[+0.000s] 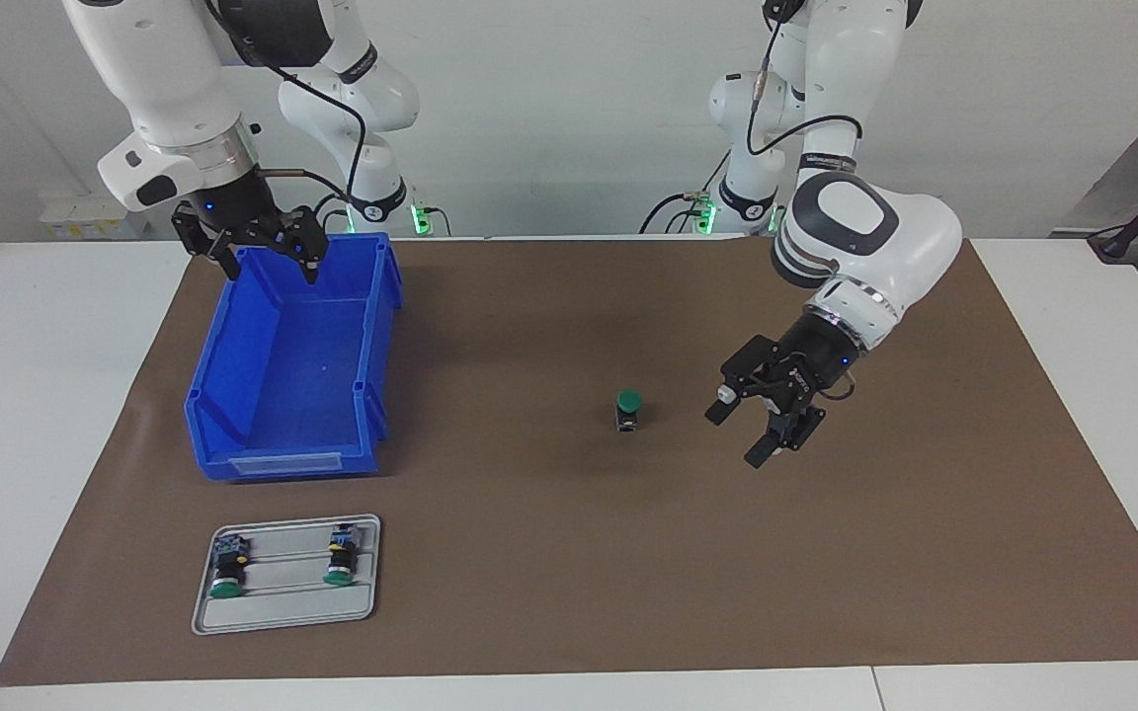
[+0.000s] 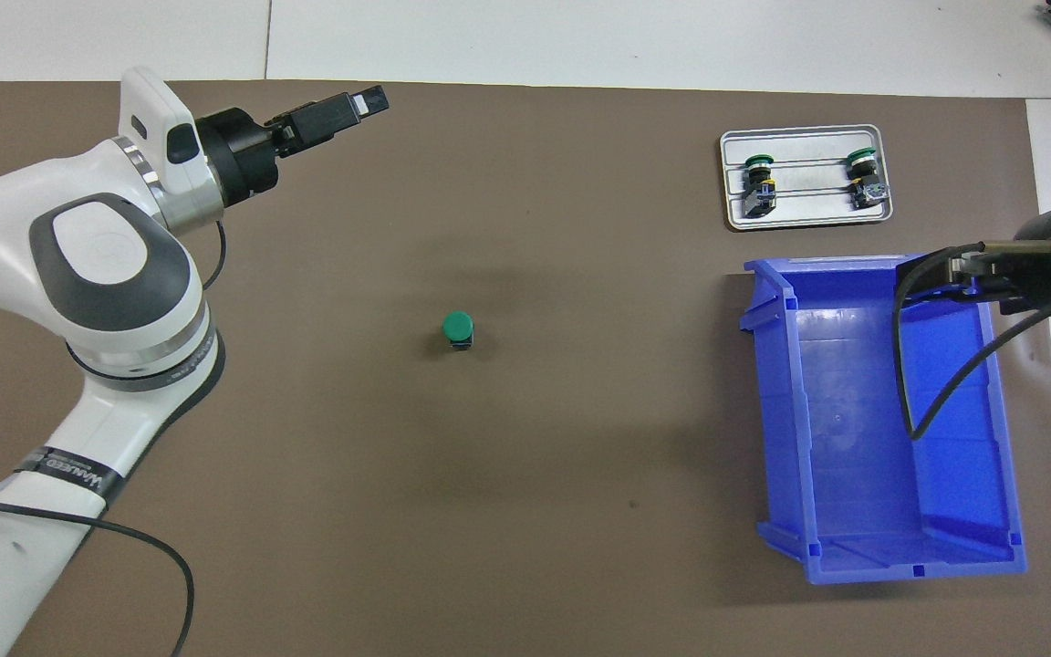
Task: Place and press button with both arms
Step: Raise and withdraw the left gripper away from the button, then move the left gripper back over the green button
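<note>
The button [image 1: 628, 409] stands upright on the brown mat [image 1: 569, 553], so I judge placing done and pressing left; my left gripper [image 1: 765, 427] moves released high above the mat, my right gripper [image 1: 268, 259] waits, released, over the blue bin [image 1: 233, 395].

Green-capped button [image 2: 458, 329] apparently upright on mat [image 2: 580, 456]

Left hand [image 1: 753, 432] is raised with fingers spread; right hand [image 1: 268, 259] hangs raised, fingers apart.

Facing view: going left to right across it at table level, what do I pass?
Blue bin with the grey tray of two buttons below it → upright button on the mat → left end effector.
</note>
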